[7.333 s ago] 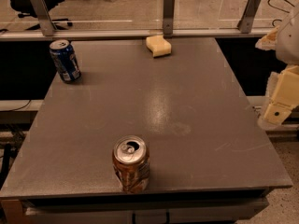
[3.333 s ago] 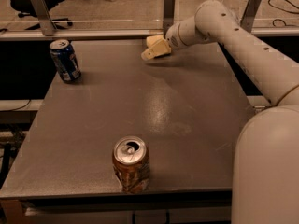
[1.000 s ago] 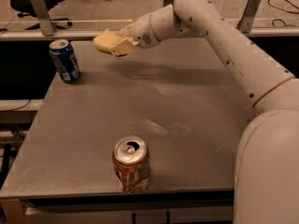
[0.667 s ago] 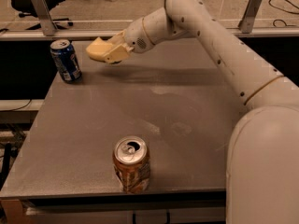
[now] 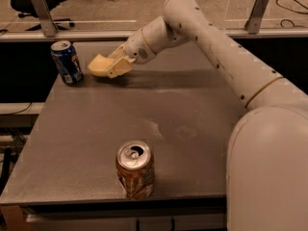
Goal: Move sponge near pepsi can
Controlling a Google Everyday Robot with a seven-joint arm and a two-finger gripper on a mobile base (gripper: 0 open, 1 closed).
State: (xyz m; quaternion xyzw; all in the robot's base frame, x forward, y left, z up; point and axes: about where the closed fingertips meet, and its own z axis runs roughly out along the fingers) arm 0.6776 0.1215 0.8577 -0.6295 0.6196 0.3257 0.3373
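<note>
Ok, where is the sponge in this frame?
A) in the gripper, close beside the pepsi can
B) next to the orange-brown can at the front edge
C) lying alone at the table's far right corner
A: the gripper holds the sponge close beside the pepsi can, with a small gap between them.

The gripper point(image 5: 111, 66), clamped on the sponge point(image 5: 98, 65), hung low over the bench point(image 5: 192, 105) at about 11 o'clock from its centre. Only a narrow gap separated the sponge from the pepsi can point(image 5: 67, 62) at 10 o'clock. The arm point(image 5: 226, 54) slanted in from 3 o'clock, barring the far right. An orange-brown can point(image 5: 135, 169) stood at 6 o'clock by the near edge. The middle and the left side, 7 to 9 o'clock, lay open. Metal posts point(image 5: 42, 14) rose beyond the far edge.
</note>
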